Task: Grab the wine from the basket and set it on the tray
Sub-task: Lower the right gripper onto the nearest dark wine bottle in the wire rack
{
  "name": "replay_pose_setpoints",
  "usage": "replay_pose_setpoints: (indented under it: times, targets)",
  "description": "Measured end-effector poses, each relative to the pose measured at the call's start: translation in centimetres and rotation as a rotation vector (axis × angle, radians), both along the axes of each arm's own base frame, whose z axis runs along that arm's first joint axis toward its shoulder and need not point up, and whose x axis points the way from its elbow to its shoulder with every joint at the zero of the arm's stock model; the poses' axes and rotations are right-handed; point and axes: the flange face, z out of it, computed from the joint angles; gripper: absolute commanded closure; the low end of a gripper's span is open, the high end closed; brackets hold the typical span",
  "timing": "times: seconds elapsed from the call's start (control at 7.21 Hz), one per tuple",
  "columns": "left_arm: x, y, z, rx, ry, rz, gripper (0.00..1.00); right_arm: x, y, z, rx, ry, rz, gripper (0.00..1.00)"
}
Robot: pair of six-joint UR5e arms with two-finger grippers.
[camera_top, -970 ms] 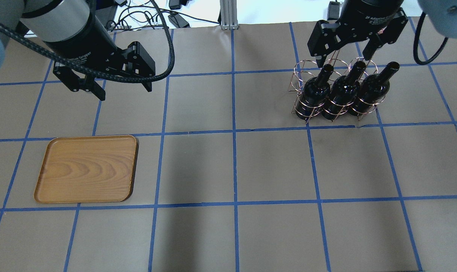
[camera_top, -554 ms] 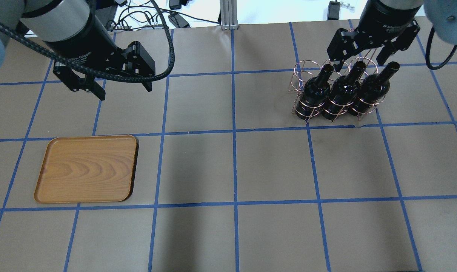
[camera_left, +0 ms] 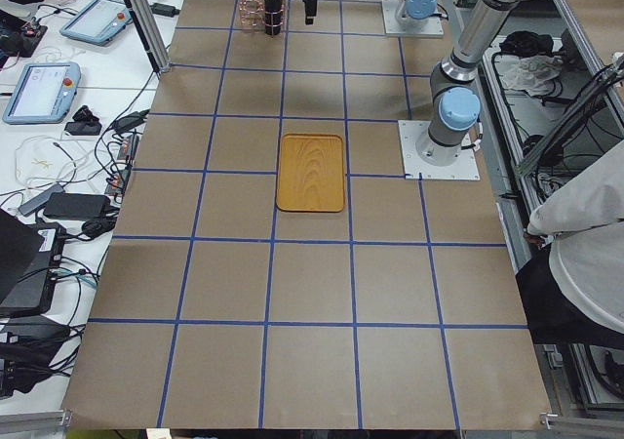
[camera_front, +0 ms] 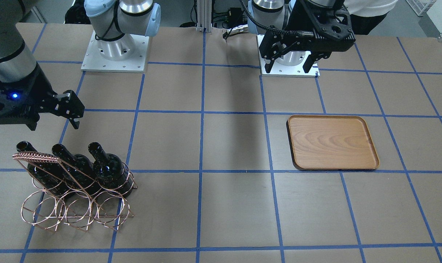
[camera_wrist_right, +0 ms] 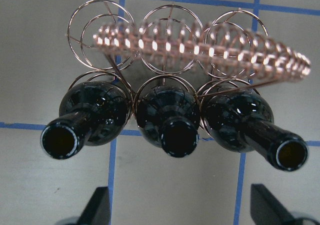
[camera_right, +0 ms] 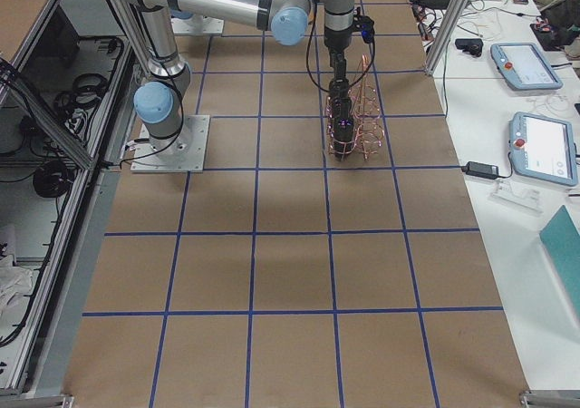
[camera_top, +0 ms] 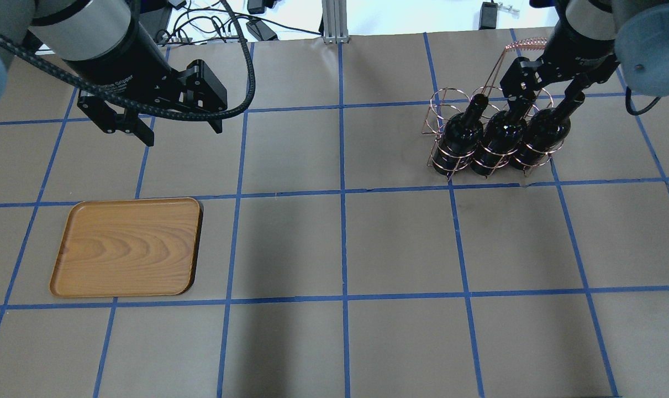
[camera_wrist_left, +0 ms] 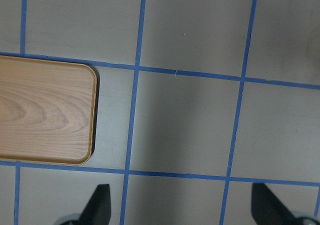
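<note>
Three dark wine bottles stand in the copper wire basket [camera_top: 447, 98] at the table's right: left [camera_top: 461, 135], middle [camera_top: 501, 135] and right [camera_top: 540, 135]. The right wrist view looks down into their open mouths, the middle bottle [camera_wrist_right: 175, 120] in the centre below the coiled handle [camera_wrist_right: 200, 45]. My right gripper [camera_top: 547, 91] is open and empty just above the bottle tops, about over the middle one; the front view [camera_front: 54, 124] shows it too. My left gripper [camera_top: 182, 132] is open and empty, high above and behind the wooden tray [camera_top: 127, 247], whose corner shows in the left wrist view [camera_wrist_left: 42, 112].
The basket's back row of rings [camera_front: 75, 212] holds no bottles. Cables and an aluminium post [camera_top: 331, 22] lie at the far table edge. The arm bases [camera_front: 115, 54] stand on the robot side. A person [camera_left: 585, 234] sits beside the table.
My right gripper has moved right and down towards the bottle tops, uncovering the basket's handle. The left arm, tray and bottles have not moved.
</note>
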Motion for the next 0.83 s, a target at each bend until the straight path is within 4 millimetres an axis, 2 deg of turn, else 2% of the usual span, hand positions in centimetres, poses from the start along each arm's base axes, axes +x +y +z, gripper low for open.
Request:
replay_pose_setpoints:
  times: [0.42, 0.55, 0.69, 0.83]
  targets:
    - [0.0, 0.0, 0.0, 0.000, 0.000, -0.001, 0.00, 0.6, -2.1, -2.6, -0.014, -0.001, -0.003, 0.17]
    - [0.0, 0.0, 0.0, 0.000, 0.000, -0.001, 0.00, 0.6, -2.3, -3.0, -0.011, -0.001, -0.001, 0.26]
    - [0.0, 0.0, 0.0, 0.000, 0.000, 0.000, 0.00, 0.5, -2.4, -3.2, -0.007, 0.001, 0.001, 0.26]
    - [0.0, 0.0, 0.0, 0.000, 0.000, -0.001, 0.00, 0.5, -2.4, -3.3, -0.004, 0.002, 0.003, 0.32]
